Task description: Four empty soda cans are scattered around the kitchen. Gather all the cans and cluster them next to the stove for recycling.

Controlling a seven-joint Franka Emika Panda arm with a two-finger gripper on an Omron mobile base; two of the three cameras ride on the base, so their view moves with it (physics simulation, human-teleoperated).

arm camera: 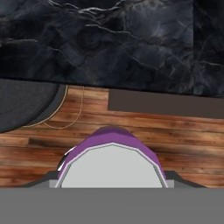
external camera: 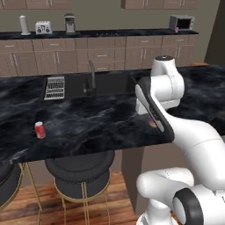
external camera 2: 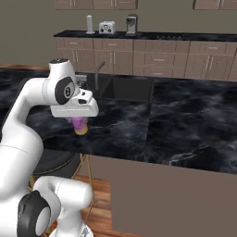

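Gripping a purple can (external camera 2: 81,124) upright between its fingers, the gripper (external camera 2: 79,121) hangs over the near edge of the island counter (external camera 2: 185,125); the stove (external camera: 107,32) sits well away on the far counter, straight ahead.

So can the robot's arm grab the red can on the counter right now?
Probably not yet. Its jaws already hold a purple can, so the gripper is full. The red can stands apart, far along the counter, with nothing blocking it.
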